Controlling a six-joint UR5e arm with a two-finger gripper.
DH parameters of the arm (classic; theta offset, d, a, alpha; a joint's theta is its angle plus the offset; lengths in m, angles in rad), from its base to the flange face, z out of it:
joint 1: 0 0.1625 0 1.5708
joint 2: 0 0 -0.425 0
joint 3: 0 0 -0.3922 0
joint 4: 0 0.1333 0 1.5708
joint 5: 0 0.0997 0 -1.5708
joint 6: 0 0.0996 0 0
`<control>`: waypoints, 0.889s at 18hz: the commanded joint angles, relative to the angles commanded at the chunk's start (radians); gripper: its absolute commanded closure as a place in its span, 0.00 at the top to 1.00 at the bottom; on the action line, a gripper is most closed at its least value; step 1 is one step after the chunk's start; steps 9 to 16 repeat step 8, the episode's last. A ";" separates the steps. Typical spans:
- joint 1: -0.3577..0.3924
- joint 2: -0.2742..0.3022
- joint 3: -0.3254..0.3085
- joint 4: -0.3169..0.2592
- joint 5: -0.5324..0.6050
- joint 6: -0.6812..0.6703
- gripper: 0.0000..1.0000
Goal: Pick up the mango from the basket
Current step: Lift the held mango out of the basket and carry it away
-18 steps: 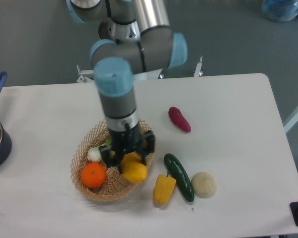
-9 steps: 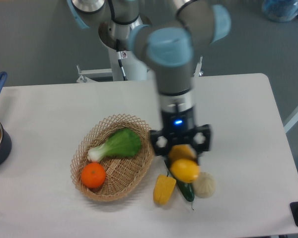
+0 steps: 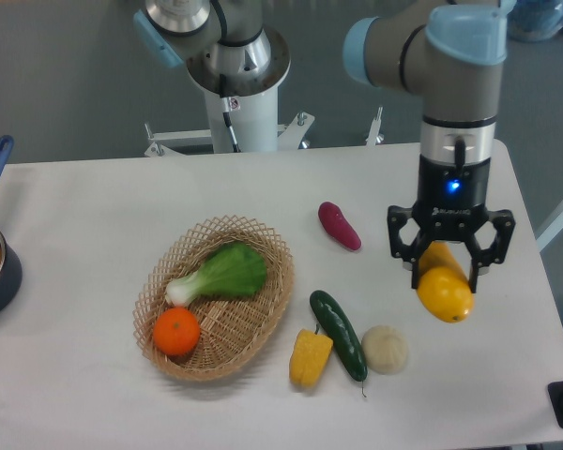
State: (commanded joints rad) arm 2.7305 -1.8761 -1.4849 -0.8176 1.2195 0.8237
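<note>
- One claw (image 3: 444, 274) is clamped on the mango (image 3: 444, 287), whose long axis tilts down-right beneath it.
- We judge the basket (image 3: 263, 309) lies well left of the claw.

Gripper (image 3: 444, 274) clamps mango (image 3: 444, 288) above table (image 3: 94, 216), well right of basket (image 3: 263, 309) holding orange (image 3: 176, 331).

Robotics lab, pedestal-mounted arm (image 3: 450, 84), white table (image 3: 94, 216) of toy produce, grey floor (image 3: 66, 75)
</note>
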 joint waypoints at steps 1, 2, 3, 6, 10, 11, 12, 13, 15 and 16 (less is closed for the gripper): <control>0.002 0.000 0.000 0.000 0.000 0.000 0.37; 0.005 -0.002 0.000 0.000 0.002 0.000 0.37; 0.005 -0.003 0.000 0.000 0.002 0.000 0.37; 0.014 -0.003 -0.006 0.002 0.002 0.002 0.37; 0.018 -0.003 -0.011 0.000 0.002 0.023 0.37; 0.018 -0.003 -0.011 0.000 0.002 0.023 0.37; 0.018 -0.003 -0.011 0.000 0.002 0.023 0.37; 0.018 -0.003 -0.011 0.000 0.002 0.023 0.37; 0.018 -0.003 -0.011 0.000 0.002 0.023 0.37; 0.018 -0.003 -0.011 0.000 0.002 0.023 0.37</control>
